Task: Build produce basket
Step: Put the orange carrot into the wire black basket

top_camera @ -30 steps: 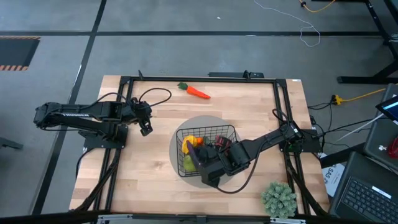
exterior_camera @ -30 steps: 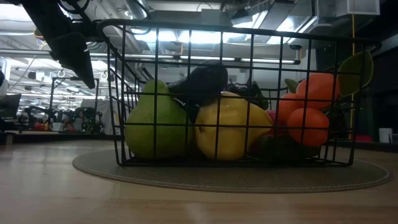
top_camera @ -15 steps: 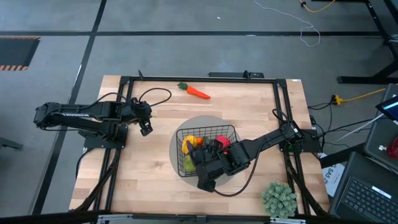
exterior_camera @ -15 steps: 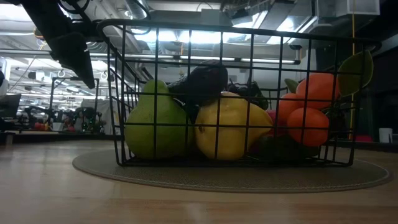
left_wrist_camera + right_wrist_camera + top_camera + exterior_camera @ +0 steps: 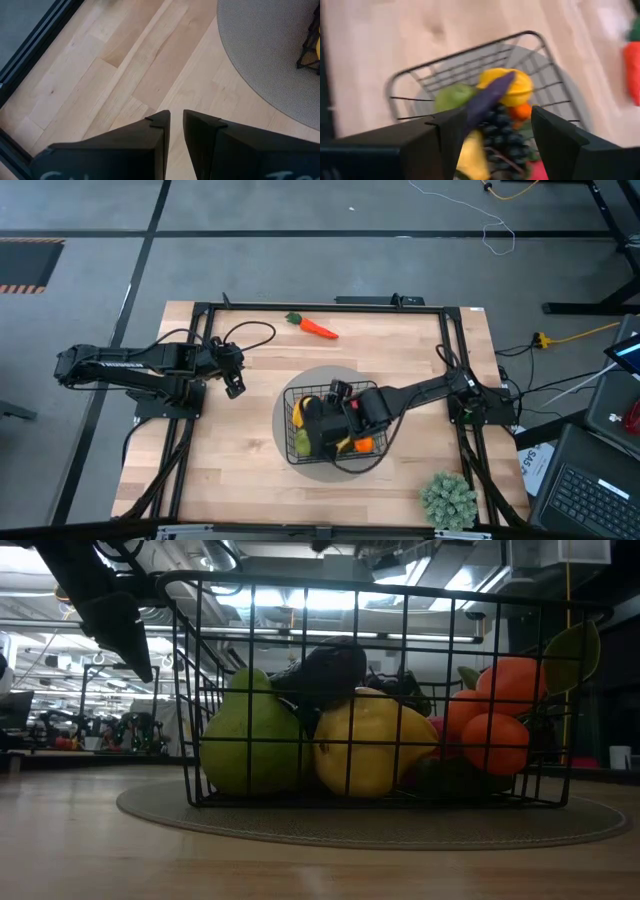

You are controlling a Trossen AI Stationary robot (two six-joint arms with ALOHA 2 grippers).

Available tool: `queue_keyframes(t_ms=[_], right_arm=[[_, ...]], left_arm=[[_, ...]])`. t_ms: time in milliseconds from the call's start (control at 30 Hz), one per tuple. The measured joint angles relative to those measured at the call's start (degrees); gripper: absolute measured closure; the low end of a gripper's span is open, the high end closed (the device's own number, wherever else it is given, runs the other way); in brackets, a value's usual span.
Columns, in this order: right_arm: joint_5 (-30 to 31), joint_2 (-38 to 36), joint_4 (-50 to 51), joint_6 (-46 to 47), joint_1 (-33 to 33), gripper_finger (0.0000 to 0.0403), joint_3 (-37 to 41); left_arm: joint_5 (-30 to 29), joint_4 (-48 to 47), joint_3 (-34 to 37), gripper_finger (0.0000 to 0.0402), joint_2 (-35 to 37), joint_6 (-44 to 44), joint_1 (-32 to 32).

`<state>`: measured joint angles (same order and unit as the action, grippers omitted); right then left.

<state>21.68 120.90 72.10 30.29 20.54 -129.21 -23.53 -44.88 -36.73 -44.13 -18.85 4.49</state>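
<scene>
The basket is sitting at lower centre of the high view on a grey round mat. In the low view it is holding a green pear at left, a yellow fruit at centre, an eggplant lying on top of them, dark grapes behind, and tangerines at right. The right gripper is hovering directly over the basket, fingers partly open and gripping nothing. One carrot is lying outside, on the bare table in the upper centre of the high view. The left gripper is waiting left of the basket, well apart from it, its fingers standing narrowly parted and empty.
</scene>
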Motion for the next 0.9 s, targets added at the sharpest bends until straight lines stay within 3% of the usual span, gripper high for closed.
queue_keyframes(t_ms=[433,900], right_arm=[[4.18,-0.02,7.25,-2.53,-9.96,0.0195,0.00],[15.88,-0.02,6.97,-3.78,-21.38,0.0195,0.00]], left_arm=[[0.02,-0.01,0.00,0.0360,0.00,0.00,-0.02],[0.02,-0.02,0.02,0.0360,-0.01,0.00,-0.01]])
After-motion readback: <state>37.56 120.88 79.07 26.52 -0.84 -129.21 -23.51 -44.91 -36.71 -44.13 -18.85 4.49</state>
